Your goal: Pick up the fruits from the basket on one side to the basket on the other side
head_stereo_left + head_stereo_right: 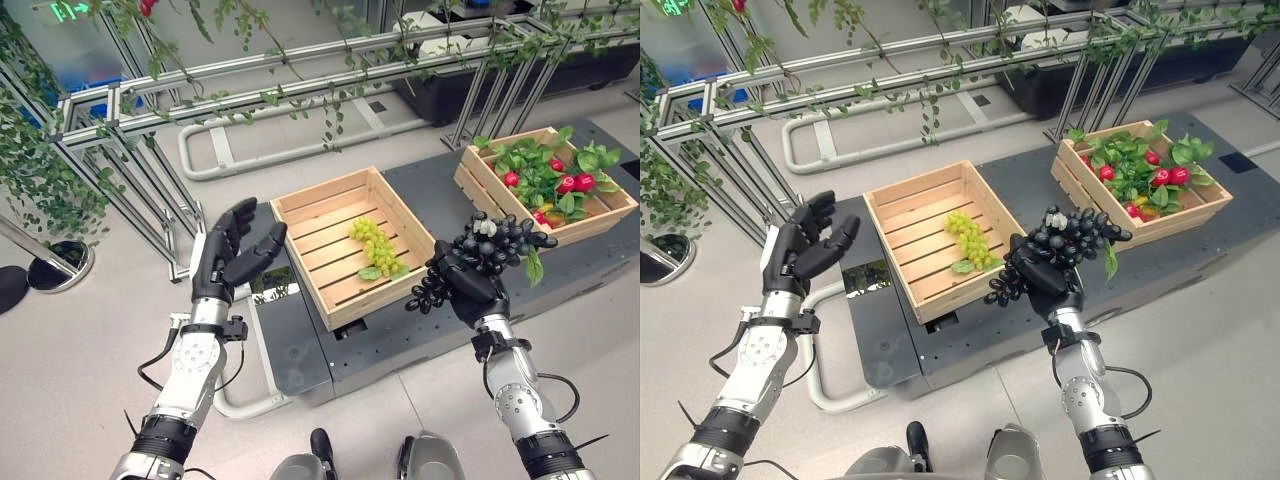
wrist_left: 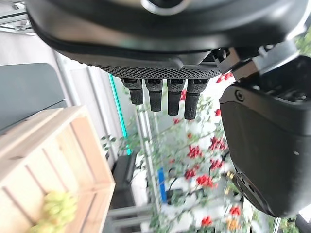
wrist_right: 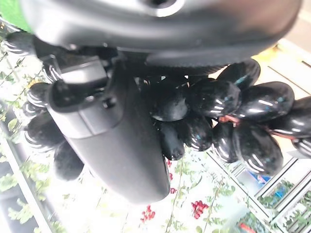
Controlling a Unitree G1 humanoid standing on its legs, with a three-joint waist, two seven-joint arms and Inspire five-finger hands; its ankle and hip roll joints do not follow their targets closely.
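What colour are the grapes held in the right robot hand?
Glossy black grapes, gripped by the right robot hand; clearest in the right wrist view.

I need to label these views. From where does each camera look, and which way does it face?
Left eye view: on the head, looking down at both crates; left hand open, right hand holding black grapes.
Right eye view: same scene, slightly offset; green grapes in the near crate.
Left wrist view: along straight fingers, past the crate.
Right wrist view: close on the grapes.

Pale bare-wood slatted crate (image 1: pixel 330 215), glossy black grapes (image 3: pixel 243 111), matt dark platform (image 1: pixel 300 350), matt black robot hand (image 1: pixel 470 285)
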